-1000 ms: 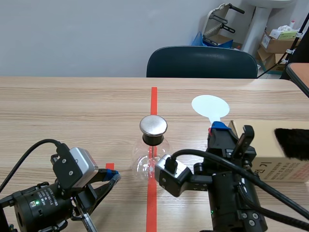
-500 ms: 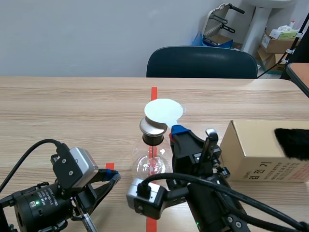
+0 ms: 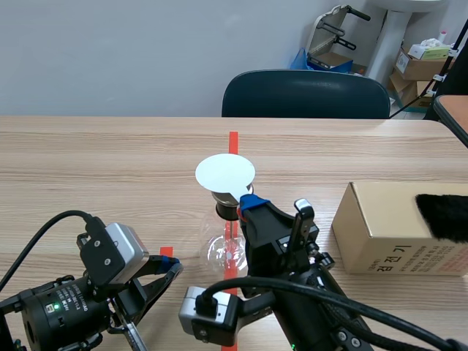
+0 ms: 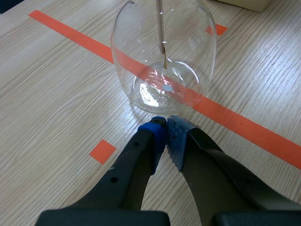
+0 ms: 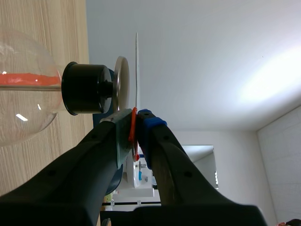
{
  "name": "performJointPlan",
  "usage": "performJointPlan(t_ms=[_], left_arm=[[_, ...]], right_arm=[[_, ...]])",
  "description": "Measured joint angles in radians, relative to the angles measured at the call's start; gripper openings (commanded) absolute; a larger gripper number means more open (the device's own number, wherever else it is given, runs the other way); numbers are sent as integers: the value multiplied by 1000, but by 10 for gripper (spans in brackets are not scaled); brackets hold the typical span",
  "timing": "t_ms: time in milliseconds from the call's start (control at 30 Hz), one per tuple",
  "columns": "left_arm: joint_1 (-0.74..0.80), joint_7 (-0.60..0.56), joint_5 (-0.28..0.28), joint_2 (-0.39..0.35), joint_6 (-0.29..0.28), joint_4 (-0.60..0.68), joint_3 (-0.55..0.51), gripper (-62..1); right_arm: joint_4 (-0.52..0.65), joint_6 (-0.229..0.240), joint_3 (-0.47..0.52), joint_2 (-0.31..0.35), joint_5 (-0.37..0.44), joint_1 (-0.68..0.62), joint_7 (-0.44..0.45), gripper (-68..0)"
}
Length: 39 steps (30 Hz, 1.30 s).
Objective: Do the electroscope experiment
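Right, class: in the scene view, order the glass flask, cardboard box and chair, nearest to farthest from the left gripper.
1. Glass flask, just ahead of the left gripper.
2. Cardboard box, far right.
3. Chair, behind the table.

black arms (image 3: 55,318) with thick black cables (image 3: 69,213), silver-grey wrist camera boxes (image 3: 121,252), and blue dotted pads (image 4: 154,132) tipping the fingers (image 4: 129,176).
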Motion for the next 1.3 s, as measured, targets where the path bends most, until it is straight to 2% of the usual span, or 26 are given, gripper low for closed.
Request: performJointPlan(t_ms=[200, 267, 633, 867, 1300], left_arm=[[0, 0, 0, 0, 0, 0, 0, -565], [0, 0, 0, 0, 0, 0, 0, -565], [0, 0, 0, 0, 0, 0, 0, -565], [0, 0, 0, 0, 0, 0, 0, -565], [0, 0, 0, 0, 0, 0, 0, -565]], right_arm=[[0, 0, 0, 0, 0, 0, -3, -667], [0, 0, 0, 0, 0, 0, -30, -667], [0, 0, 0, 0, 0, 0, -362, -667], [0, 0, 0, 0, 0, 0, -527, -667], [0, 0, 0, 0, 0, 0, -544, -667]])
